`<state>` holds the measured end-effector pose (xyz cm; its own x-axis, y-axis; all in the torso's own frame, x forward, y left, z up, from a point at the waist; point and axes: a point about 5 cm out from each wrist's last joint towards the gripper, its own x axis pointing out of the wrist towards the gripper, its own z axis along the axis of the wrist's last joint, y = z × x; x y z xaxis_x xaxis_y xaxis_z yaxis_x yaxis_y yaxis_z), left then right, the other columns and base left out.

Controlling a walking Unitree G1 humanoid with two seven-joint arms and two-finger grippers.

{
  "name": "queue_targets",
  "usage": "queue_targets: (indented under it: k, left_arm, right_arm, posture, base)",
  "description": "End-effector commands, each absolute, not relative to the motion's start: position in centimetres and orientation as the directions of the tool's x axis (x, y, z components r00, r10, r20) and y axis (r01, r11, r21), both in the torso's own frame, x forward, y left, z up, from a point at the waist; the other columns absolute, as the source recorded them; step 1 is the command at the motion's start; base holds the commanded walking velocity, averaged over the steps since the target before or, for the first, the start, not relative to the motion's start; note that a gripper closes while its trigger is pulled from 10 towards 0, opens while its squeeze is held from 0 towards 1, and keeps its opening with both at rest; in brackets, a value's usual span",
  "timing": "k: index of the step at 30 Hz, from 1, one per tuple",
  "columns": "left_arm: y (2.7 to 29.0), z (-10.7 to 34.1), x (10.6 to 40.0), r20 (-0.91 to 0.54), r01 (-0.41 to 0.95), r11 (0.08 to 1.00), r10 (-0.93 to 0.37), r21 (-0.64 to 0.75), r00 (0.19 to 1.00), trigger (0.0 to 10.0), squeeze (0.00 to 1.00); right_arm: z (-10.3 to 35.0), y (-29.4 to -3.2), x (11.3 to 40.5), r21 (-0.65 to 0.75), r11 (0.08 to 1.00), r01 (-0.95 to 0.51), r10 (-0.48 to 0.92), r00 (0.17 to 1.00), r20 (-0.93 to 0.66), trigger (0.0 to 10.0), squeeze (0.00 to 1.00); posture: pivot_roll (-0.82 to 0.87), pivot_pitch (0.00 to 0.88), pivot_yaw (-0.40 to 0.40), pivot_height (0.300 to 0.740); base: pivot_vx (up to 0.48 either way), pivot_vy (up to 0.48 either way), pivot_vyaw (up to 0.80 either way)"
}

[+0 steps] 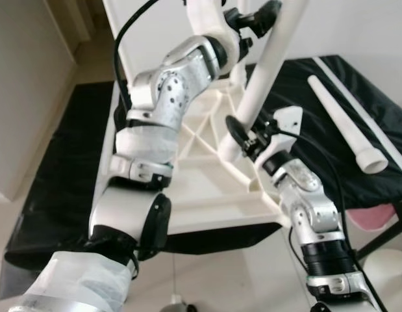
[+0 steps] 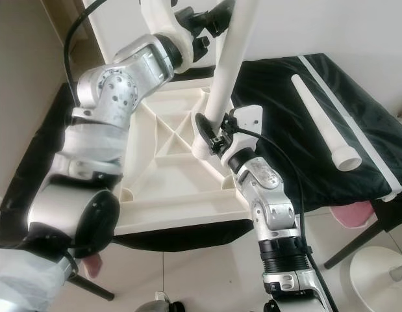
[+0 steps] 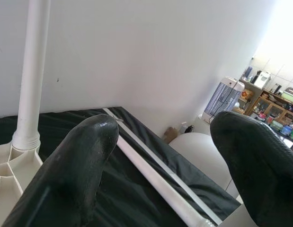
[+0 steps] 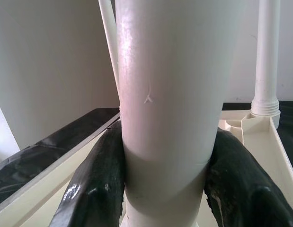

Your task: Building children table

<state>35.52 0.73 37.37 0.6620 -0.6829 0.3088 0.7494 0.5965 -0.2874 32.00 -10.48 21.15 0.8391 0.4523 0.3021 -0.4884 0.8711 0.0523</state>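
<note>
The white children's table top (image 1: 201, 195) lies upside down on a black cloth (image 1: 64, 169), ribs facing up. A white table leg (image 1: 265, 71) is held tilted in the air above the table top. My right gripper (image 1: 243, 140) is shut on this leg (image 4: 167, 94) just above its base, with one finger (image 4: 94, 184) on each side. My left gripper (image 1: 256, 19) is raised beside the leg's upper part, open, with nothing between its fingers (image 3: 75, 175). A second leg (image 4: 267, 61) stands upright in a far corner socket. A loose leg (image 1: 347, 127) lies on the cloth to the right.
A white wall stands close behind the table. A pink object (image 1: 376, 218) and a round white object (image 2: 382, 273) sit low at the right, by dark slanted legs (image 2: 356, 244). A white strip (image 1: 356, 97) runs along the cloth's right edge.
</note>
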Motion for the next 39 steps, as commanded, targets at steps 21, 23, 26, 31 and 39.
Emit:
queue_targets:
  k: [21,23,26,31,39]
  left_arm:
    - [5.4,28.8,36.7,0.296,0.693,0.662,-0.627,-0.285,0.721,10.0,0.00]
    - [5.6,28.2,36.5,0.298,0.700,0.658,-0.633,-0.278,0.714,10.0,0.00]
    - [5.7,27.8,36.3,0.303,0.706,0.655,-0.638,-0.271,0.708,10.0,0.00]
    - [6.2,27.6,34.3,0.408,0.745,0.624,-0.632,-0.237,0.659,10.0,0.00]
    - [5.3,25.7,31.4,0.404,0.811,0.576,-0.721,-0.102,0.563,10.0,0.00]
  right_arm:
    - [22.1,-11.5,32.4,0.144,0.912,-0.385,0.314,0.878,0.360,10.0,0.00]
    - [22.2,-11.7,32.5,0.150,0.915,-0.375,0.302,0.882,0.361,10.0,0.00]
    - [22.2,-11.8,32.5,0.153,0.918,-0.366,0.293,0.885,0.361,10.0,0.00]
    - [22.1,-12.2,32.6,0.159,0.926,-0.342,0.270,0.895,0.356,10.0,0.00]
    - [21.7,-12.8,32.7,0.172,0.937,-0.304,0.233,0.911,0.342,10.0,0.00]
  posture:
    - [0.01,0.000,0.033,0.740]
    - [0.01,0.000,0.028,0.740]
    - [0.01,0.000,0.025,0.740]
    - [0.03,0.000,0.025,0.740]
    - [0.04,0.000,0.016,0.740]
  base:
    - [0.000,0.000,0.00]
    - [0.000,0.000,0.00]
    - [0.000,0.000,0.00]
    - [0.000,0.000,0.00]
    - [0.000,0.000,0.00]
